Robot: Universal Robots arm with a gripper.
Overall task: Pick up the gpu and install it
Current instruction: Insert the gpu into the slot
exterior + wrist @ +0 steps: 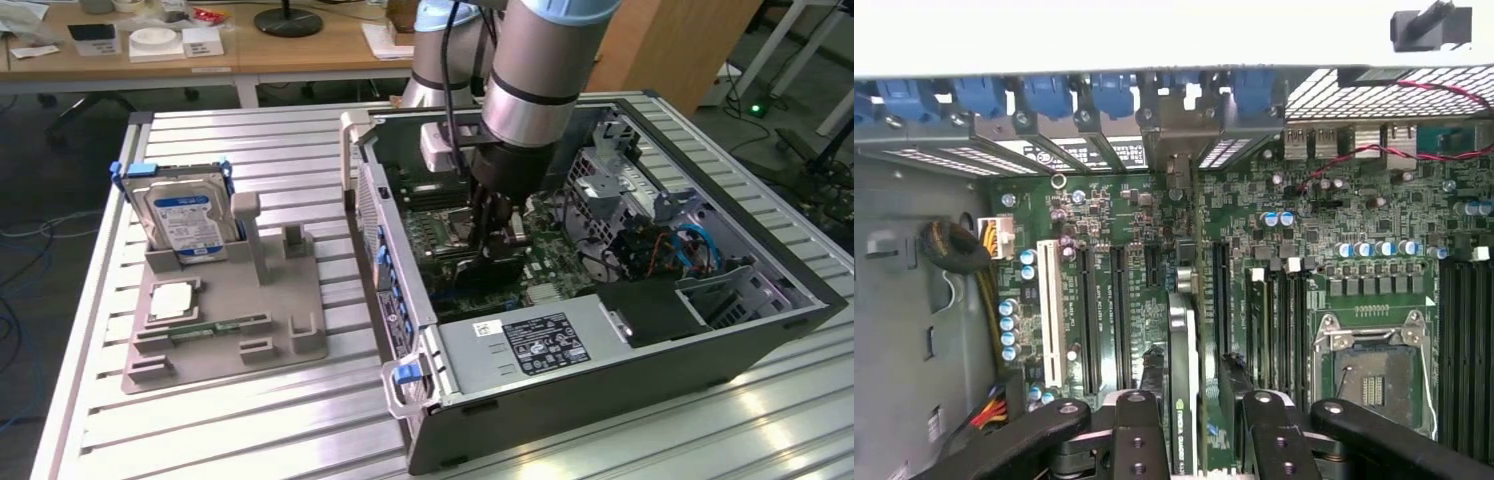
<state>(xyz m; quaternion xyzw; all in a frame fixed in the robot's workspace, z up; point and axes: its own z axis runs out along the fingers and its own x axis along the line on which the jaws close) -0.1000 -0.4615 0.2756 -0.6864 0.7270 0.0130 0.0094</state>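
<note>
One gpu [1182, 380] edge-on over green motherboard [1334, 230]

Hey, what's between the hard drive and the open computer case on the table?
In the exterior view, the grey holder's upright posts stand between the hard drive and the computer case.

Ribbed aluminium table [267, 150], open computer case [641, 350] on it, grey parts holder [254, 320] just beside the case

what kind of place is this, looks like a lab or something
Probably a robotics lab or workshop: an opened desktop PC case lies on a slatted aluminium table, a grey parts fixture holds a hard drive, and cluttered wooden desks stand behind.
</note>
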